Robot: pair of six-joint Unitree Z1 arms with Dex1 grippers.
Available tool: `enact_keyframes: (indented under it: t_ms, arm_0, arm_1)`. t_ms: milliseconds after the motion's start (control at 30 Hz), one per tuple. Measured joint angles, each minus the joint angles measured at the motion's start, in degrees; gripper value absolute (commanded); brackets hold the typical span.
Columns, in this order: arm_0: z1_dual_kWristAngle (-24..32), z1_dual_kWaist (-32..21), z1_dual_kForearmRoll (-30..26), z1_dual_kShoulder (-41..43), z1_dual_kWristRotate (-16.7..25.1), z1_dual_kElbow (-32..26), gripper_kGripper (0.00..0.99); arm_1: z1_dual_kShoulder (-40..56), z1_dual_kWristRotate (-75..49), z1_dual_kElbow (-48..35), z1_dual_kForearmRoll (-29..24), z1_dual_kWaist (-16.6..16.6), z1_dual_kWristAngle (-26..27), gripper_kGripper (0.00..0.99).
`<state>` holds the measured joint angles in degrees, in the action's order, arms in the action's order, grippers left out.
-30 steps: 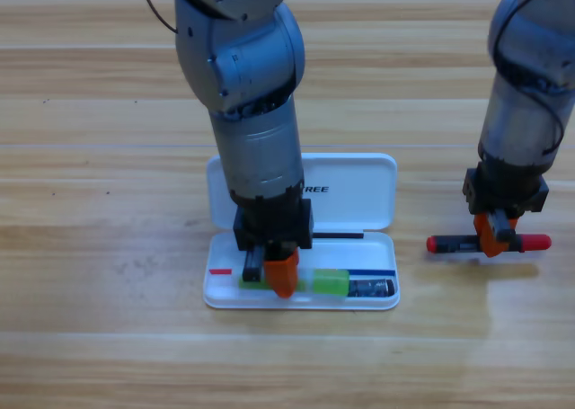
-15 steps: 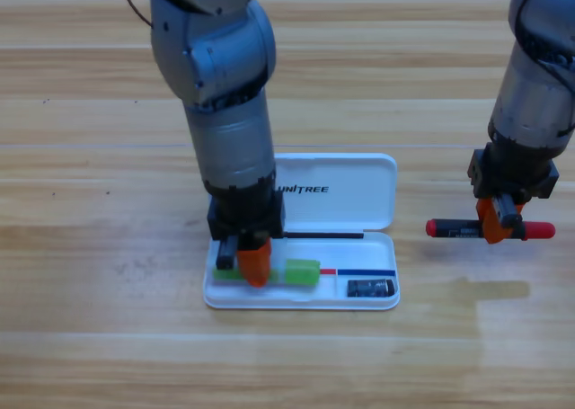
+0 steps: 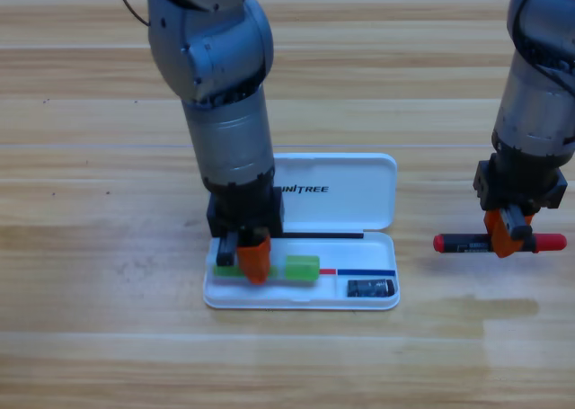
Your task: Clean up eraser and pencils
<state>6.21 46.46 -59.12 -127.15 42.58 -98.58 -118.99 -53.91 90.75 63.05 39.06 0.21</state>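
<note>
Down at the centre, the left arm descends steeply from twelve o'clock, its grey forearm nearly upright, and the left gripper (image 3: 252,263) points into the tray of the open white case (image 3: 359,202). Its orange jaws sit clamped on the green pencil (image 3: 302,269), which lies flat along the tray's left half. The eraser (image 3: 371,288) rests in the tray at its four o'clock corner, apart from the pencil. Out at three o'clock of the case, the right arm drops from the top right corner, likewise near vertical. The right gripper (image 3: 505,240) is closed around the black pencil (image 3: 460,243), held level above the wooden table (image 3: 90,337), red ends showing either side.
</note>
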Motion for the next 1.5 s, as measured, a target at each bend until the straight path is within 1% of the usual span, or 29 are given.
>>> enact_keyframes:
  t_ms: [433, 1133, 1267, 1333, 1400, 1500]
  arm_0:
    - [0.0, 0.2, 0.0, 0.0, -1.1, -0.4, 0.000]
    - [0.0, 1.4, 0.0, 0.0, -2.0, -1.5, 0.000]
    - [0.0, 1.4, 0.0, 0.0, -3.6, -1.4, 0.000]
    - [0.0, 1.4, 0.0, 0.0, -3.8, -1.3, 0.170]
    - [0.0, 1.4, 0.0, 0.0, -3.8, -1.1, 0.261]
    - [0.0, 1.4, 0.0, 0.0, -3.8, -1.1, 0.273]
  arm_1:
    - [4.4, 0.0, 0.0, 0.4, 1.1, 0.4, 0.000]
    - [4.5, 0.9, 0.3, 0.4, 2.8, 1.3, 0.000]
    - [4.5, 1.2, 0.4, 0.4, 3.1, 1.3, 0.000]
    - [4.5, 1.3, 0.5, 0.4, 3.2, 1.3, 0.000]
    - [4.5, 1.4, 0.7, 0.4, 3.3, 1.3, 0.000]
    - [4.5, 1.4, 1.1, 0.4, 3.4, 1.3, 0.000]
